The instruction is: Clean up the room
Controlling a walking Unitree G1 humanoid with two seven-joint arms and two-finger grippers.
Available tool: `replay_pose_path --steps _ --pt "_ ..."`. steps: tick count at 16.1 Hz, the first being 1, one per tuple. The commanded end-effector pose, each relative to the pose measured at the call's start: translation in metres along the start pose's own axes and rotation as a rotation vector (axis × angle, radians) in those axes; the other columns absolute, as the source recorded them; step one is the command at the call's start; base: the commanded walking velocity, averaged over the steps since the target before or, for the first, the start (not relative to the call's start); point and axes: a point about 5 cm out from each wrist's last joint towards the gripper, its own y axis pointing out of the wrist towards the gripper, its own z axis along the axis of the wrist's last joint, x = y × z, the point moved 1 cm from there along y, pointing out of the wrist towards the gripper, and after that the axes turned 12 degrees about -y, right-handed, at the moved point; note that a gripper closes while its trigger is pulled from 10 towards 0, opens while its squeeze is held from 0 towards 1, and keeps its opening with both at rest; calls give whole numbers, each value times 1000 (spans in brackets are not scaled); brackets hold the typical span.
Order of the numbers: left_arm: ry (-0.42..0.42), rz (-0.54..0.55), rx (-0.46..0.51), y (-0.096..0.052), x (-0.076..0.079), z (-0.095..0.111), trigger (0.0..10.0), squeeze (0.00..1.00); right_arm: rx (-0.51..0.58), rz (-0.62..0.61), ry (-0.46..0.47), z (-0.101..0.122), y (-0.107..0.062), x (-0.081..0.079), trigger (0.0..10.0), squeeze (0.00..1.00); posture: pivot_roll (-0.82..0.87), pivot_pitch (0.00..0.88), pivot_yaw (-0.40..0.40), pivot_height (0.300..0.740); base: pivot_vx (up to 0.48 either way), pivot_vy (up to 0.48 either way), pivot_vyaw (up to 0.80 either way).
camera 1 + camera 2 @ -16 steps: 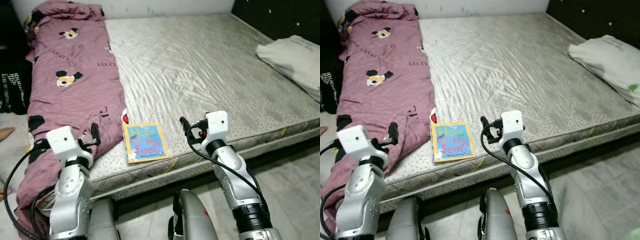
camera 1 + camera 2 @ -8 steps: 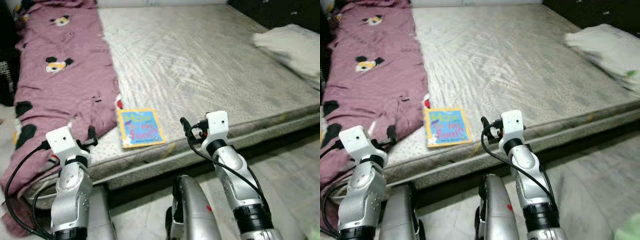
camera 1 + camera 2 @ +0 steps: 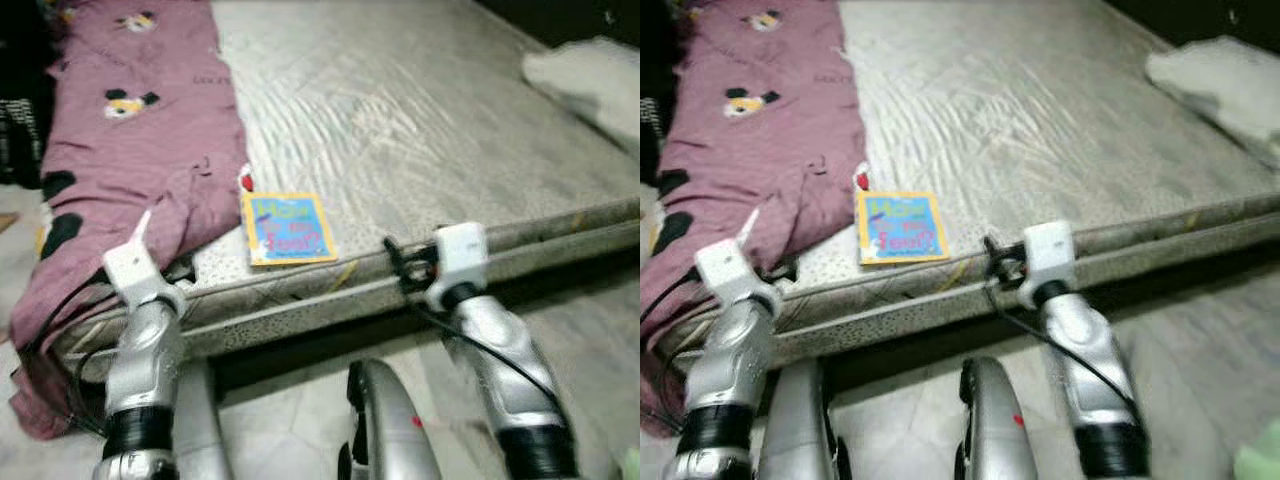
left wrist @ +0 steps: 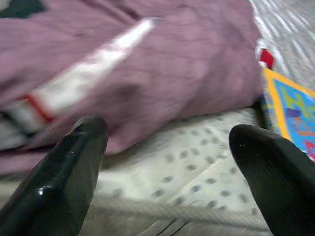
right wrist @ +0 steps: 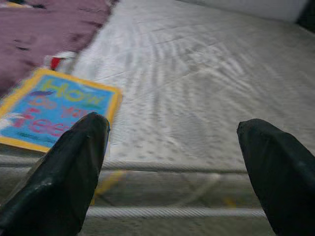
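On my far left the mauve blanket [image 3: 140, 140], printed with cartoon mouse heads, runs down the left side of the bare grey mattress [image 3: 420, 120] and spills over its near corner toward the floor. My left gripper [image 4: 167, 172] sits at that corner, just in front of the blanket's hanging edge; through its wrist camera I see both black fingers [image 4: 59, 182] spread wide apart with nothing between them, blanket folds and dotted mattress fabric beyond.

Moving right, the children's book [image 3: 289, 228], blue cover with a yellow border, lies flat on the mattress close to the near edge, touching the blanket's hem on its left side. A small red tag [image 3: 246, 182] pokes out of the blanket just above the book's corner.

Further right, my right gripper [image 5: 177, 172] is level with the mattress edge, to the right of the book, its fingers [image 5: 64, 177] likewise wide apart and holding nothing.

At the far right a pale pillow [image 3: 590, 80] rests on the mattress, well apart from everything else.
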Motion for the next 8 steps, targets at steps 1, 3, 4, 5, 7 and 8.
replay_pose_path --steps 1,3,4,5,7,8 --pt "1 -3 -20 1 0 -5 10000 0 -29 -21 -1 -5 -6 8 10000 0 -228 135 -90 539 0 0 0" --pt "11 -22 0 8 5 3 10000 0 -58 -39 -25 -9 -19 19 10000 0 -262 147 -94 539 0 0 0" --pt "9 -29 3 11 7 5 10000 0 -68 -47 -31 -10 -26 24 10000 0 -273 152 -95 539 0 0 0" --pt "7 -37 0 13 9 5 10000 0 -71 -48 -33 -10 -30 26 10000 0 -288 157 -98 534 0 0 0" --pt "30 -84 -5 20 19 7 10000 0 -88 -51 -54 -10 -37 31 10000 0 -310 162 -101 509 0 0 0" --pt "22 -96 -6 23 22 7 10000 0 -89 -54 -57 -9 -39 33 10000 0 -316 161 -102 504 0 0 0"
